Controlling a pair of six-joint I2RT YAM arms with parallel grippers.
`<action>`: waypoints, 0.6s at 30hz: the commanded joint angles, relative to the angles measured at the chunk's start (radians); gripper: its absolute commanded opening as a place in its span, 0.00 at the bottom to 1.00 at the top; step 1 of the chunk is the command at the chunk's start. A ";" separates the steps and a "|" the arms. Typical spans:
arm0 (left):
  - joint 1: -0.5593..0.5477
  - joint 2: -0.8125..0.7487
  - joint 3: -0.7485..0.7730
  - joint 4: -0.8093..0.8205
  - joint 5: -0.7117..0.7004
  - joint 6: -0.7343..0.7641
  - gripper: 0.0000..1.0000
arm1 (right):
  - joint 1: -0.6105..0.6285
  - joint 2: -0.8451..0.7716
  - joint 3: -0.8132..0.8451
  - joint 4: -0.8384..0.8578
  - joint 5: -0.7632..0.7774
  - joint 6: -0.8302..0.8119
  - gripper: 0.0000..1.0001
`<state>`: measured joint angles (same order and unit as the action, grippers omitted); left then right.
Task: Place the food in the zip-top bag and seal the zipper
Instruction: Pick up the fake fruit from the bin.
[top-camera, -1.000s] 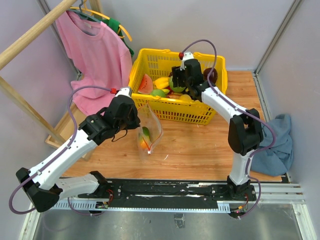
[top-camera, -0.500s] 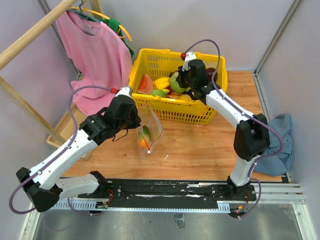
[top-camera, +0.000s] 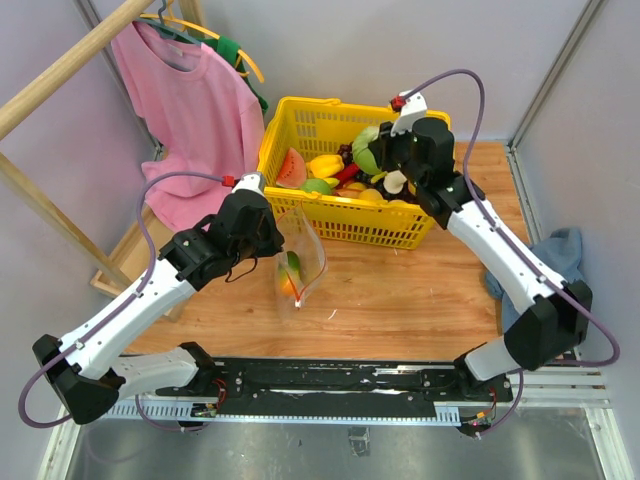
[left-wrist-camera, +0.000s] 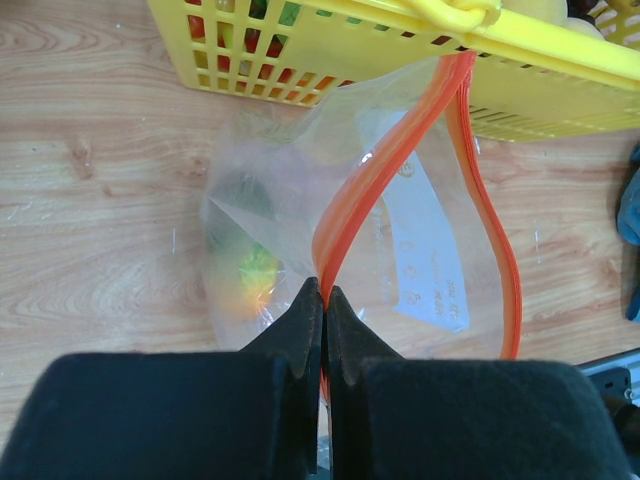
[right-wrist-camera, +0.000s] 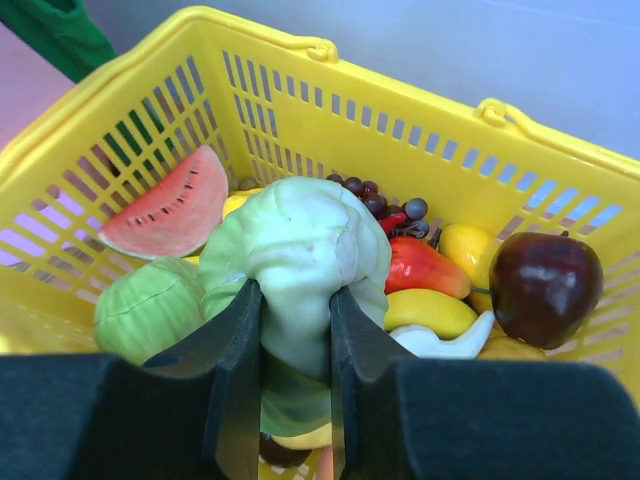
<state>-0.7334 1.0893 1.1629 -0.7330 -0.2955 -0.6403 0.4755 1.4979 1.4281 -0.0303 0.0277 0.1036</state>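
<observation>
right gripper (right-wrist-camera: 295, 300) is clamping the cabbage (right-wrist-camera: 300, 235) over the basket (right-wrist-camera: 250, 35) at the table's (top-camera: 400, 290) far edge; left gripper (left-wrist-camera: 324, 295) is pinching the zipper (left-wrist-camera: 390, 160); the bag's (left-wrist-camera: 290, 170) narrow mouth is risking a jam.

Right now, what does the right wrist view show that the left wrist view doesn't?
Right wrist only: the right end effector shut on the green cabbage, over a watermelon slice and a dark apple. Left wrist only: the left end effector pinching the zipper of the open zip-top bag, some food inside, on the wooden table. Both: the yellow basket.
</observation>
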 joint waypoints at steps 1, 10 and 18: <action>0.005 -0.004 -0.006 0.030 -0.014 -0.016 0.00 | 0.055 -0.116 -0.029 -0.046 0.016 0.003 0.01; 0.006 0.006 0.000 0.029 -0.018 -0.022 0.00 | 0.230 -0.251 -0.071 -0.139 0.014 0.064 0.01; 0.006 0.007 -0.003 0.030 -0.024 -0.025 0.00 | 0.418 -0.286 -0.097 -0.165 -0.033 0.093 0.01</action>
<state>-0.7334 1.0912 1.1625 -0.7315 -0.3004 -0.6559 0.8150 1.2392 1.3499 -0.1894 0.0235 0.1646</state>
